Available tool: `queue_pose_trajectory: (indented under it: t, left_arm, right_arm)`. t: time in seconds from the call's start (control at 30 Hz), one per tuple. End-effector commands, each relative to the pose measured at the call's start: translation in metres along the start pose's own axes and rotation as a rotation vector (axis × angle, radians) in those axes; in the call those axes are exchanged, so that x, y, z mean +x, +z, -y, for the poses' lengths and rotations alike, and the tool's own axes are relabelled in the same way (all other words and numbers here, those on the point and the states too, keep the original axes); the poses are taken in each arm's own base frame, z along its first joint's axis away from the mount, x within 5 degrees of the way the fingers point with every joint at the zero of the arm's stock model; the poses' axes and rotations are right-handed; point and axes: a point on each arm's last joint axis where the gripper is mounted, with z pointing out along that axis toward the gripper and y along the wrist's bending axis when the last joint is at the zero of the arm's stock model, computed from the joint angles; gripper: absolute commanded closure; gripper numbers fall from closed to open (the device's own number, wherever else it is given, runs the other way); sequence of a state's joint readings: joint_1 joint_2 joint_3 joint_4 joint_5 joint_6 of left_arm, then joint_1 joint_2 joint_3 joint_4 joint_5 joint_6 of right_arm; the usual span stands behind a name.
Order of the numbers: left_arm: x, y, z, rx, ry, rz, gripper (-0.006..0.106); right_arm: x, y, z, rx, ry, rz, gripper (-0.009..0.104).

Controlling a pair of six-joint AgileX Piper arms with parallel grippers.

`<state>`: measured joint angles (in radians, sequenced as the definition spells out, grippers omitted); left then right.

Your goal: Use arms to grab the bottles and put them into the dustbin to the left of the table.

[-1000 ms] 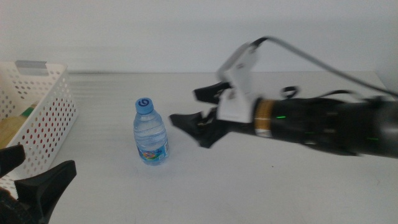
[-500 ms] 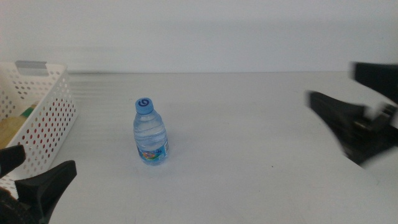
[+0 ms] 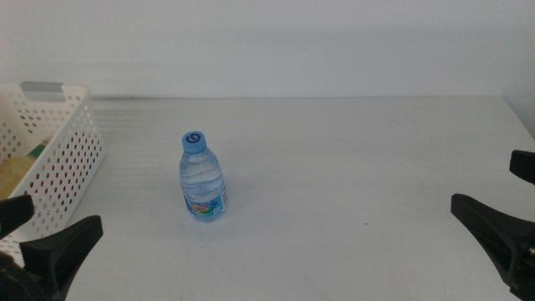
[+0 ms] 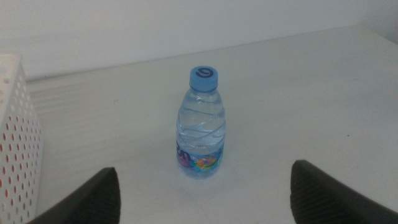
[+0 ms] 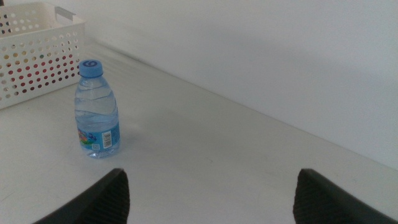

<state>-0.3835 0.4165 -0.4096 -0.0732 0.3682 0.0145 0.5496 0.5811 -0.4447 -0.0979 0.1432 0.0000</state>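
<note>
One small clear water bottle (image 3: 202,180) with a blue cap stands upright on the white table (image 3: 351,159), left of centre. It also shows in both wrist views (image 4: 202,124) (image 5: 96,112). The white perforated dustbin (image 3: 63,155) sits at the table's left edge. Something yellow and green (image 3: 21,167) lies inside it, and red shows through the holes. My left gripper (image 3: 42,232) waits open at the bottom left corner, close to the dustbin's front. Low at the right edge my right gripper (image 3: 510,201) stands open, far from the bottle. Neither gripper holds anything.
A pale wall runs behind the table's far edge (image 3: 301,96). The dustbin's holed wall (image 4: 15,143) shows beside the left jaws, and part of the dustbin (image 5: 37,50) stands beyond the bottle in the right wrist view.
The right arm has pulled back from beside the bottle at mid-table to the lower right edge, empty. The bottle and the left gripper have not moved.
</note>
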Motion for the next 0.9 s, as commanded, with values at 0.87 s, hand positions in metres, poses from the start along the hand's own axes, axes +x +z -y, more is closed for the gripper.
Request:
queue_pose_trajectory:
  t: [0.87]
  left_arm:
    - [-0.018,0.091,-0.002,0.003,0.04,0.246,0.017]
  right_arm:
    - [-0.015,-0.002,0.002,0.011,-0.024,0.093,0.016]
